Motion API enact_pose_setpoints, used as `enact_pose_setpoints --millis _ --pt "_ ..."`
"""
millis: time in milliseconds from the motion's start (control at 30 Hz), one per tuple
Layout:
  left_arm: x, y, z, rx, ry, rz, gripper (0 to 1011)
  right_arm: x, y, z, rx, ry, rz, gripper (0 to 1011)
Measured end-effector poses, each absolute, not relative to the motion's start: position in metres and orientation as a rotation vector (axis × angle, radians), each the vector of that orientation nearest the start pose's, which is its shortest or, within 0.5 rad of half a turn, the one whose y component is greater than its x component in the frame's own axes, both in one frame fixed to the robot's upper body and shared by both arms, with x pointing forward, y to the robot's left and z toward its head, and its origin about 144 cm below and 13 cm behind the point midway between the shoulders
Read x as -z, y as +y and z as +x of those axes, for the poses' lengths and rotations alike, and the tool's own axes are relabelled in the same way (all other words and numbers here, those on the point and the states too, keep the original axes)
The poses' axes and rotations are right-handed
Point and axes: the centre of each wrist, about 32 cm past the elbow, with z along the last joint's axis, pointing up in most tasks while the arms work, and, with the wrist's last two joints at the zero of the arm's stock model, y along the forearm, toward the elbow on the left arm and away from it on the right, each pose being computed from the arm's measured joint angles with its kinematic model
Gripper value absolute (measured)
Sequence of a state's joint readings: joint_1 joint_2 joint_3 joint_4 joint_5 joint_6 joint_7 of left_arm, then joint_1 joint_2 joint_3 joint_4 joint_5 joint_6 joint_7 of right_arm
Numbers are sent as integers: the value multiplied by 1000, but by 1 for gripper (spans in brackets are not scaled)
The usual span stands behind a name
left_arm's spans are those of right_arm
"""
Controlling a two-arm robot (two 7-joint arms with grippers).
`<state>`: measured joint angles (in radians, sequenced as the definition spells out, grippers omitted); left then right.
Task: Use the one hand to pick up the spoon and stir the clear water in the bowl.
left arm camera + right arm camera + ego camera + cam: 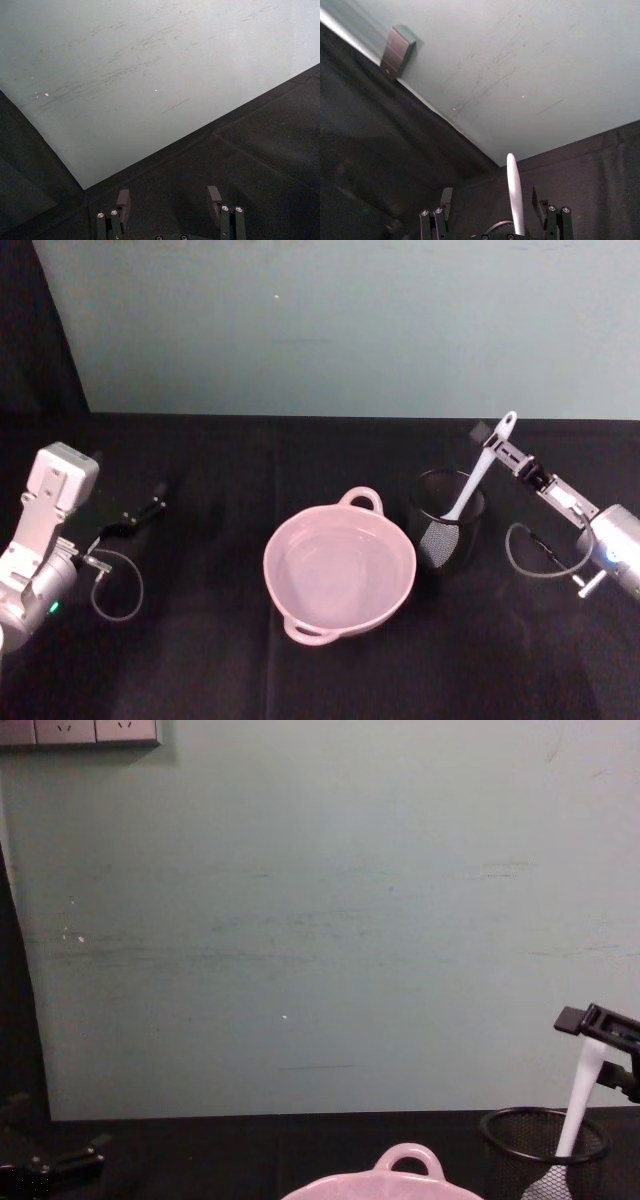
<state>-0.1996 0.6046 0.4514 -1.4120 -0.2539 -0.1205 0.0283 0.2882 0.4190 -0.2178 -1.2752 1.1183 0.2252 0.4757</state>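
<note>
My right end effector (497, 443) is open. Its two fingers (446, 198) stand on either side of the upper handle of the spoon (470, 490), with a gap showing on each side in my right wrist view, so nothing is gripped. It sits raised above the desk (200, 660), on my right and towards the back, just above the black mesh cup (465, 545).

The white spoon stands in that cup, its scoop down inside the mesh. Its long handle leans up and to my right, and the tip pokes out past my fingers.

Just beside the cup, to its left, the pale pink bowl (272, 565) rests on the black desk at the centre. It holds clear water, and it has one loop handle at the far rim and another at the near rim.

My left end effector (157, 502) lies low over the desk far to my left, well apart from the bowl, fingers (123, 199) spread with nothing between them.
</note>
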Motion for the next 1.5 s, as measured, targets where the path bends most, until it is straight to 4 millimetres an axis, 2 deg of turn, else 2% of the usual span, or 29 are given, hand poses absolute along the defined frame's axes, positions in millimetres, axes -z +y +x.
enact_pose_setpoints --millis 267,700,1100,1300,1500 --pt "-1140 310 489 -1248 -285 304 1005 -1155 -323 536 898 703 452 1003" --pt "-1140 310 489 -1248 -285 304 1005 -1153 -329 532 891 589 420 1003" --pt "-1140 310 489 -1248 -285 304 1005 -1144 -336 543 864 520 370 1000" --pt "-1140 310 489 -1248 -285 304 1005 -1144 -338 549 855 509 383 890" --pt "-1140 310 489 -1248 -285 304 1005 -1146 -338 553 850 508 395 710"
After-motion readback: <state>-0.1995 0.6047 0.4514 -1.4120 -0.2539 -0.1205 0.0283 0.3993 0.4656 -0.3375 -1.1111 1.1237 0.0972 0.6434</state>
